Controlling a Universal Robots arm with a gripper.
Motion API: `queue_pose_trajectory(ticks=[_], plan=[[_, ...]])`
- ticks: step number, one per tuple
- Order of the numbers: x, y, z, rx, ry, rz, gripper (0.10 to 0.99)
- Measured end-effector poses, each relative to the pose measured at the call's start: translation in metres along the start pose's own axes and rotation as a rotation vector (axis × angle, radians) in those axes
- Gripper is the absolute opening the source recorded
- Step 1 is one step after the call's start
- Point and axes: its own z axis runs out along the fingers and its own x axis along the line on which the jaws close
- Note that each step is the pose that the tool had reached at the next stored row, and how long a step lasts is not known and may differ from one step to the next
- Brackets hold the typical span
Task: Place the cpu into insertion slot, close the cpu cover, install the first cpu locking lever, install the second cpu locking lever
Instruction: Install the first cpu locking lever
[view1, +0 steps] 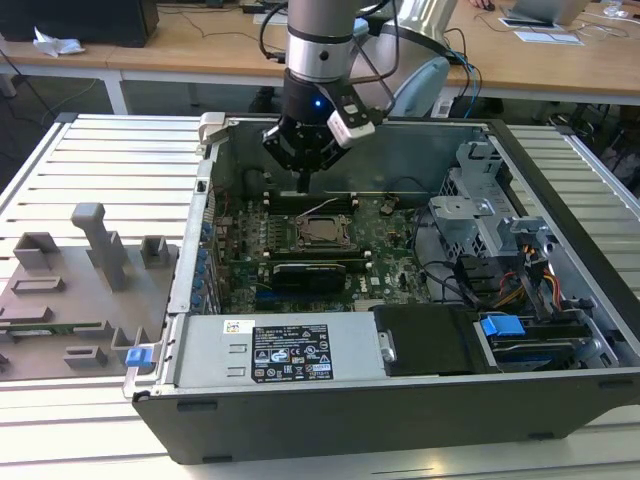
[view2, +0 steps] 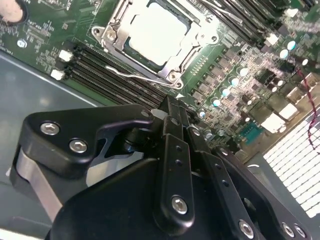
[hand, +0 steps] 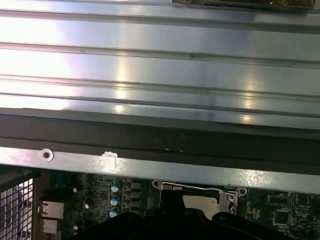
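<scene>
Looking down the second wrist view, we see the cpu (view2: 156, 31) already seated in the insertion slot (view2: 111, 36) at upper centre, the cpu cover (view2: 170, 75) framing it. We judge the chip light, rigid and fragile, best held by its edges. Our gripper (view2: 169, 109) hovers above; its fingers (view2: 172, 127) are pressed together, holding nothing.

slatted metal table (view1: 90, 150) carries open computer case (view1: 400, 400), grey fixture (view1: 75, 290).
</scene>
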Motion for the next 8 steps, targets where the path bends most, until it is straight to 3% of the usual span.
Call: queue_pose_trajectory(ticks=[3, 4, 7, 8], plan=[[-0.0001, -0.0002, 0.0017, -0.004, 0.001, 0.032, 0.106], [0.0, -0.0024, 0.003, -0.012, 0.0008, 0.036, 0.106], [0.0001, -0.0091, 0.0096, -0.071, -0.0015, 0.035, 0.106], [0.0001, -0.0113, 0.0107, -0.084, -0.002, 0.034, 0.106]])
